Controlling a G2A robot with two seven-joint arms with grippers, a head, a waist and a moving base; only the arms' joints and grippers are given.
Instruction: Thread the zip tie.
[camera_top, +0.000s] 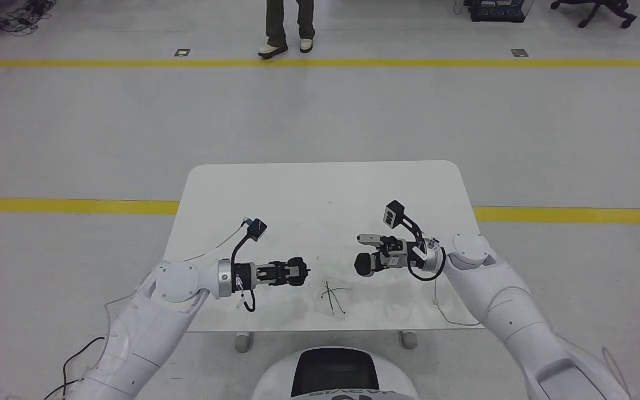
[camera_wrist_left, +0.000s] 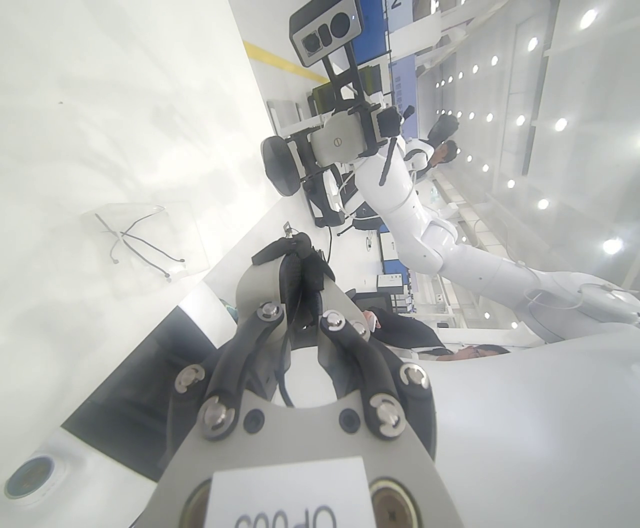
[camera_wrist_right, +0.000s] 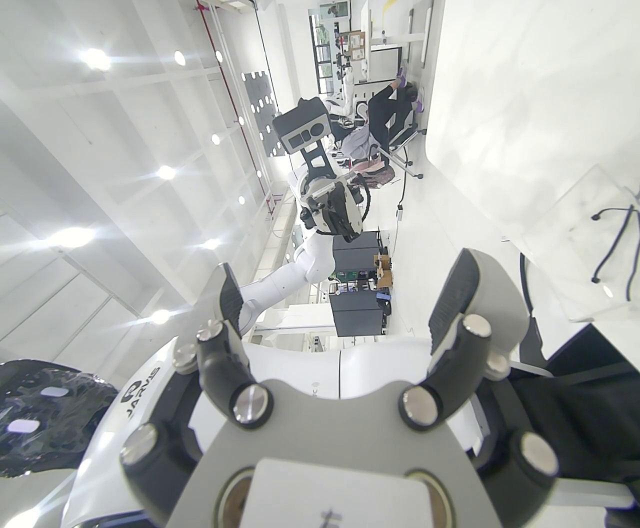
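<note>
My left gripper (camera_top: 301, 270) hovers over the front middle of the white table (camera_top: 230, 200), shut on a thin black zip tie (camera_wrist_left: 294, 300). The tie runs between the fingers, and its small head (camera_wrist_left: 288, 229) sticks out past the fingertips. My right gripper (camera_top: 361, 263) faces it from a short way off, open with nothing between its fingers (camera_wrist_right: 452, 295). The right wrist view shows the left gripper (camera_wrist_right: 332, 212) farther off, opposite the open jaws.
Several spare black zip ties (camera_top: 335, 296) lie on a clear flat tray (camera_wrist_left: 185, 235) near the table's front edge, between and below the two grippers. The same ties (camera_wrist_right: 614, 235) appear in the right wrist view.
</note>
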